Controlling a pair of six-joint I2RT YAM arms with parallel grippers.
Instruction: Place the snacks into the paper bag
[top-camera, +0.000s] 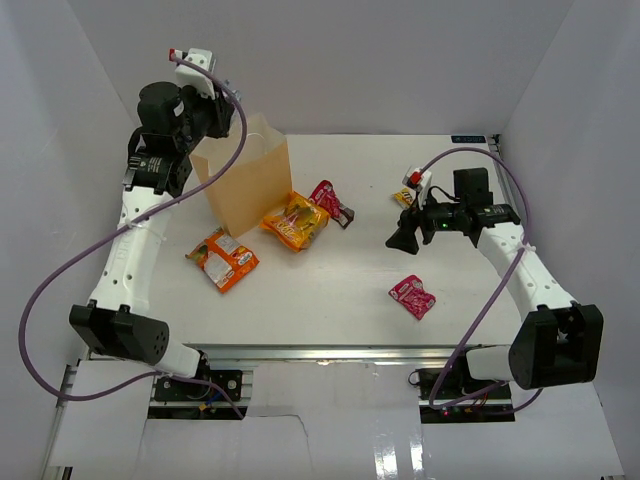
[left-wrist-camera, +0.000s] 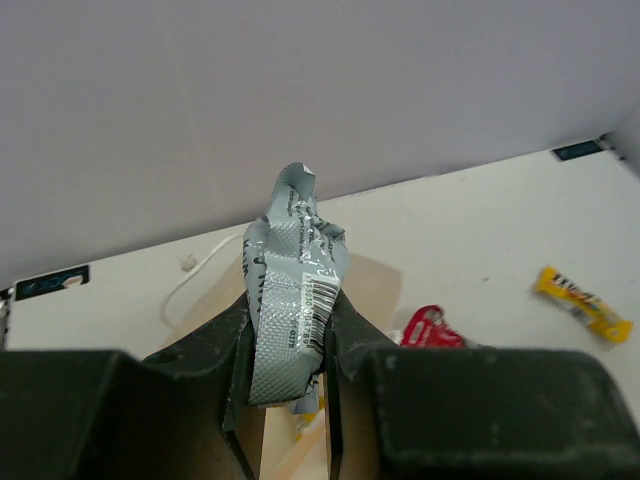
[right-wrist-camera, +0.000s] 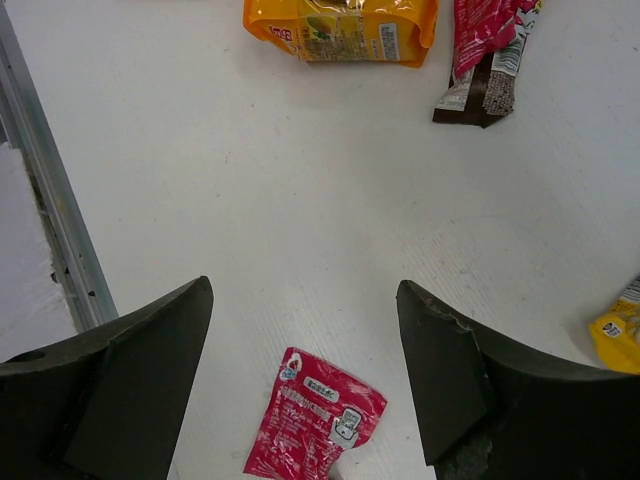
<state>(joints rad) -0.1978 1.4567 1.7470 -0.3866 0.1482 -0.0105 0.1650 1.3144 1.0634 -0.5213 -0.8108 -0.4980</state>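
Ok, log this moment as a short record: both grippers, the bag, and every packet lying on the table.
left gripper: shut on the crinkly silver-grey foil packet, above the bag's open top
right gripper: open, empty, over the small red-pink foil packet
bag: tan kraft paper bag, standing upright
on the table: front orange foil packet; orange foil packet by the bag; red-pink packet with a dark end; yellow foil packet
bag contents: cannot tell

A flat white table (top-camera: 330, 320) held a tan kraft paper bag (top-camera: 250, 190), a left orange foil packet (top-camera: 222, 258), a middle orange packet (top-camera: 296, 221), a far red-pink packet (top-camera: 328, 198), a near red-pink packet (top-camera: 412, 296) and a yellow packet (top-camera: 404, 197).
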